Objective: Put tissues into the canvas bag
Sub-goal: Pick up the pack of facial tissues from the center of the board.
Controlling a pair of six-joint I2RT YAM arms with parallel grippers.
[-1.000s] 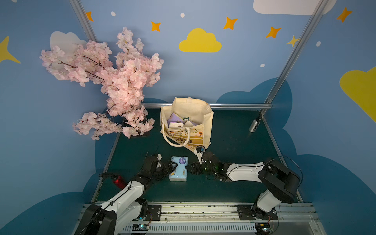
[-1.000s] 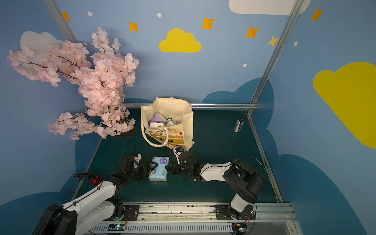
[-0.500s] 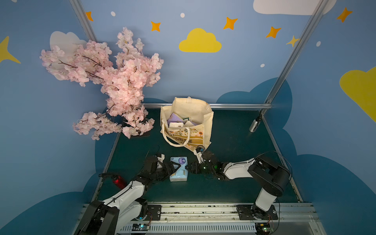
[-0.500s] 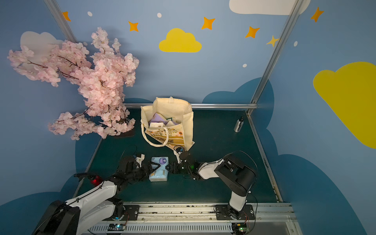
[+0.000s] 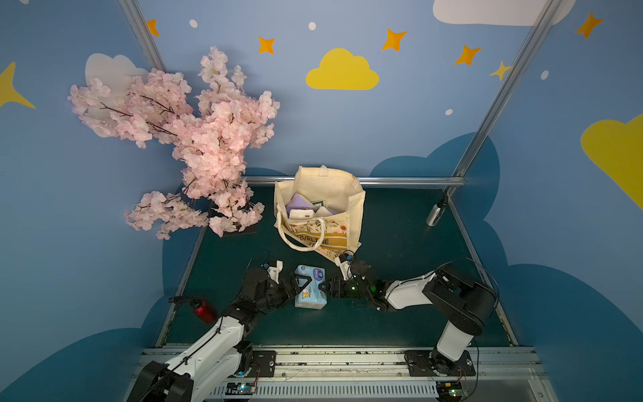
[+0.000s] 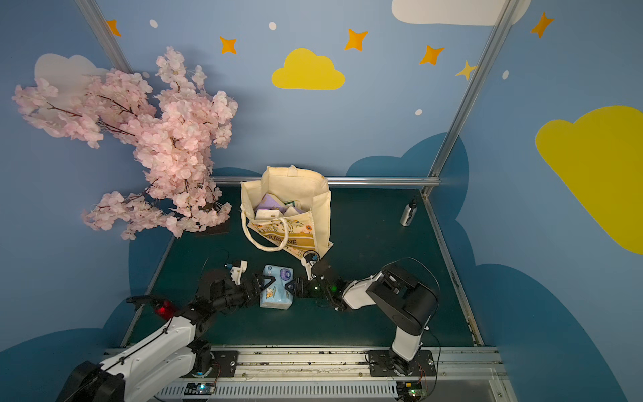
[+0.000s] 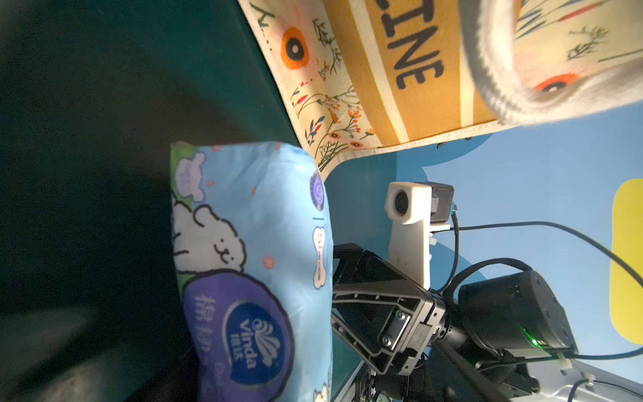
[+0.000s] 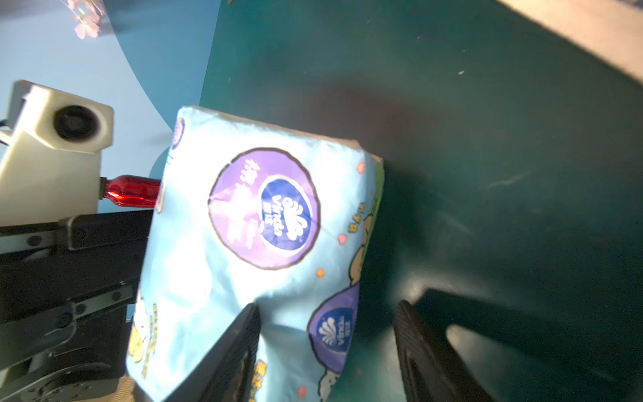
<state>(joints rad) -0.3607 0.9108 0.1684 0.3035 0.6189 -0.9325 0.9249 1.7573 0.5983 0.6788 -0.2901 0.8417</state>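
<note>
Right gripper [image 8: 327, 308] seemingly astride tissue pack [image 8: 264, 209]

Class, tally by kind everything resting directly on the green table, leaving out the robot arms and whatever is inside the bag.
Tissue pack: 1
Canvas bag: 1
Bottles: 2 (red bottle, silver bottle)
Blossom tree: 1
Total: 5

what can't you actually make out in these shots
tissue packs inside the canvas bag: only the upper ones show in both top views; its front wall hides any beneath.
left hand: its fingers are outside the left wrist view, too small in top views to judge contact with the light blue pack.
</note>
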